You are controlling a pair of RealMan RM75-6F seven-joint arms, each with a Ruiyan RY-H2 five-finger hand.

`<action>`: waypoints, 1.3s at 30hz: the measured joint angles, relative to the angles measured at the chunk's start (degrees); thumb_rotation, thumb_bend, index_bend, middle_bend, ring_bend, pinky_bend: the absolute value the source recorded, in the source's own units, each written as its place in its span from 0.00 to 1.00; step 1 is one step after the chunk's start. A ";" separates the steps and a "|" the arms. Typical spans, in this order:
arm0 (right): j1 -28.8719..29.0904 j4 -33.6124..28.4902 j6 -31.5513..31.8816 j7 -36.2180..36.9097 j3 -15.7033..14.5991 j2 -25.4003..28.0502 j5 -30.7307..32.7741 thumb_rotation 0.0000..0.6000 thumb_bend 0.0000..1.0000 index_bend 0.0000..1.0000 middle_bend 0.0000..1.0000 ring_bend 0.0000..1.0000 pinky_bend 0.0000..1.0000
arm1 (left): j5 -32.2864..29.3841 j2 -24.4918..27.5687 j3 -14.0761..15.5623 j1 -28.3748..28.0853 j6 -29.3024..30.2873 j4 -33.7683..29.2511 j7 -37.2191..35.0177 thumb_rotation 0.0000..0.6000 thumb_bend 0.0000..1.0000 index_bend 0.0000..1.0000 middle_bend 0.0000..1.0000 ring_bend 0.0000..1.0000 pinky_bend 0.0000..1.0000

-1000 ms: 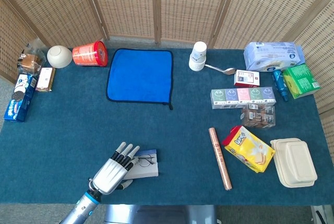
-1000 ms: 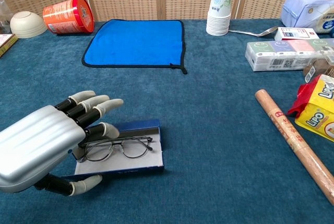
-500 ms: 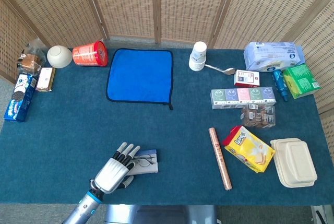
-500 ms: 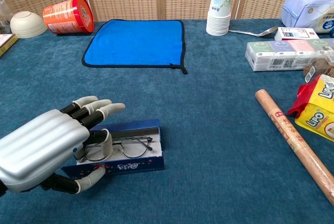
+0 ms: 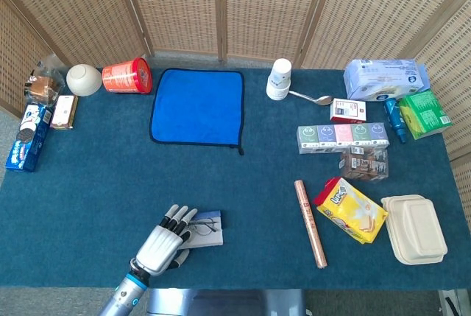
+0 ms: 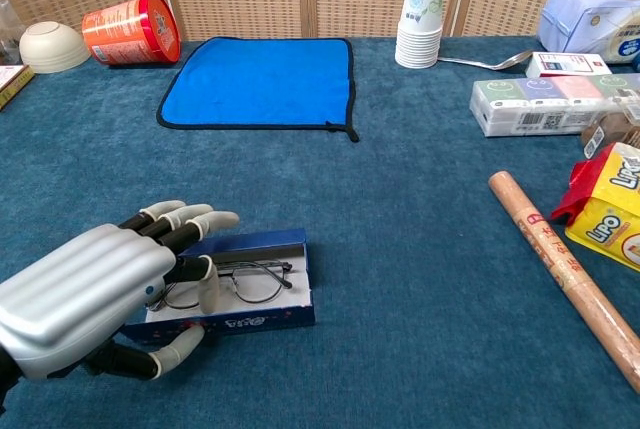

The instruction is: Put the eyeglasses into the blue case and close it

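Chest view shows the left robot hand (image 6: pixel 85 294) low over the near-left part of the table (image 6: pixel 400 249), palm down, its fingers (image 6: pixel 200 217) stretched forward and slightly apart over the left end of the blue case (image 6: pixel 245 294). One finger curls down across the eyeglasses (image 6: pixel 235 281), and the thumb (image 6: pixel 175 347) reaches along the case's front wall; whether the hand actually grips the case I cannot tell. The eyeglasses lie inside the open case, lenses side by side. Head view places the case (image 5: pixel 206 230) and the hand (image 5: pixel 162 244) close to the table's near edge. Bare cloth stretches right of the case as far as the brown roll (image 6: pixel 565 274), and back to the blue towel (image 6: pixel 260 81).
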 measured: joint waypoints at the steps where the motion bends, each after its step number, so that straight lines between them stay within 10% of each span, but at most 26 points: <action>1: 0.02 0.07 -0.03 0.02 0.04 -0.04 -0.01 1.00 0.33 0.00 0.01 0.00 0.15 | -0.32 -0.07 0.04 0.18 0.15 -0.23 0.25 0.85 0.43 0.44 0.08 0.00 0.00; 39: -0.44 -1.98 0.17 -2.58 0.39 0.49 -0.35 1.00 0.32 0.00 0.01 0.00 0.15 | 0.44 1.51 1.43 -0.46 3.02 1.27 -8.97 0.95 0.52 0.63 0.23 0.00 0.00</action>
